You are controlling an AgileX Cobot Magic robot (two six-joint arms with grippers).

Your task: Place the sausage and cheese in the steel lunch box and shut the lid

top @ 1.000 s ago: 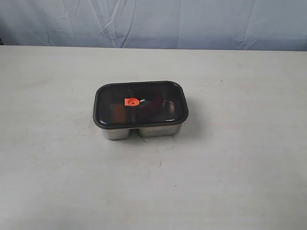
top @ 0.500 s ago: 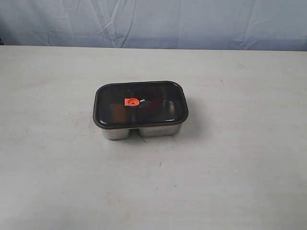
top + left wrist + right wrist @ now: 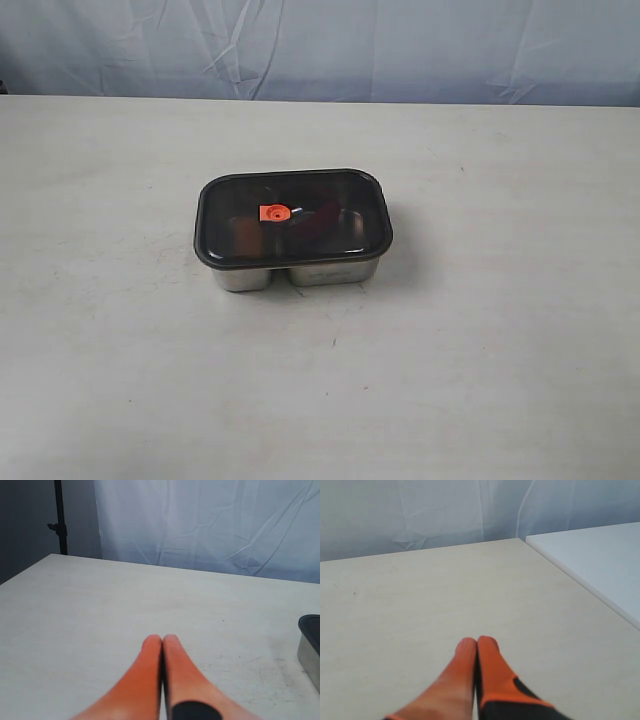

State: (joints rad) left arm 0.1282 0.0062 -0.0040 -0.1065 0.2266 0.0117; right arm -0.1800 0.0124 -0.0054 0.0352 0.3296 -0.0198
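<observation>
You have the steel lunch box (image 3: 330, 270) standing near the middle of the table (image 3: 500, 380). The lid (image 3: 300, 235) lies square over it with the orange valve tab (image 3: 274, 212) facing up. Through the smoky lid a dark red shape, judged to be the sausage (image 3: 322, 218), lies in the compartment on the right of the exterior view. The cheese cannot be confirmed through the tint.

Your left gripper (image 3: 162, 641) has its jaws pressed together with nothing between them. It is over bare table, and the box just shows at the edge of its view. Your right gripper (image 3: 477, 642) is likewise closed and empty, well apart from the box.

The task reads as complete or nearly so. Risk noted: it cannot be told whether the rim seal is seated all round, so the lid may only be resting. A corrective press off-centre could tip the lid or slide the box across the smooth top.
</observation>
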